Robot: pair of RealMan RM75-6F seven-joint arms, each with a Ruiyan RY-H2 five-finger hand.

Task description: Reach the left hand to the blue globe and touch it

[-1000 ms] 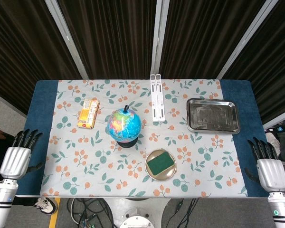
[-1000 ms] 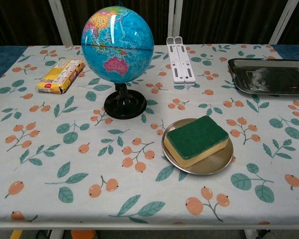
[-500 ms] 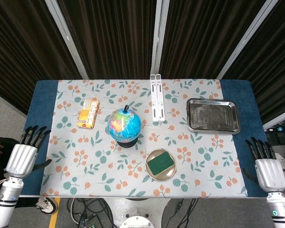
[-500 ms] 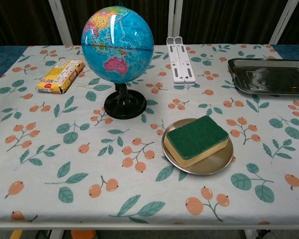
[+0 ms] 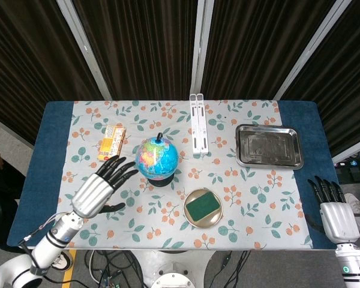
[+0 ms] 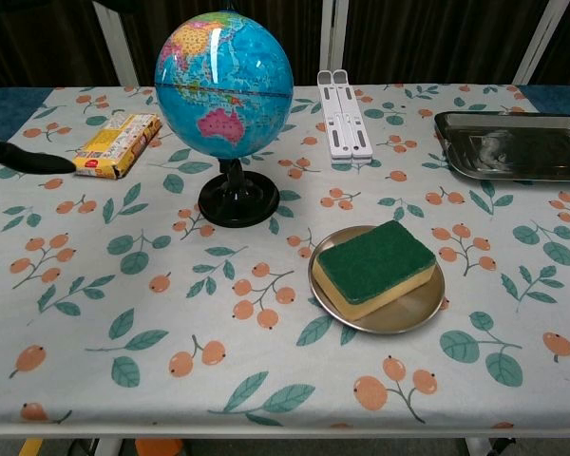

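Near the middle of the desk [image 5: 54, 120], on its fruit-patterned cloth, the blue globe on a black round stand [image 5: 157, 158] sits upright. Left of it, the left robot hand [image 5: 100, 188] hovers over the cloth with its dark fingers [image 5: 121, 170] spread and pointing toward the globe, close to it but not touching, holding nothing. The right robot hand [image 5: 334, 210] sits at the desk's right edge, well apart from everything, fingers extended and slightly apart, empty. A yellow-orange snack packet [image 5: 111, 143] lies behind the left robot hand. A green-topped sponge on a round metal dish [image 5: 204, 207] lies in front of the globe, to its right.
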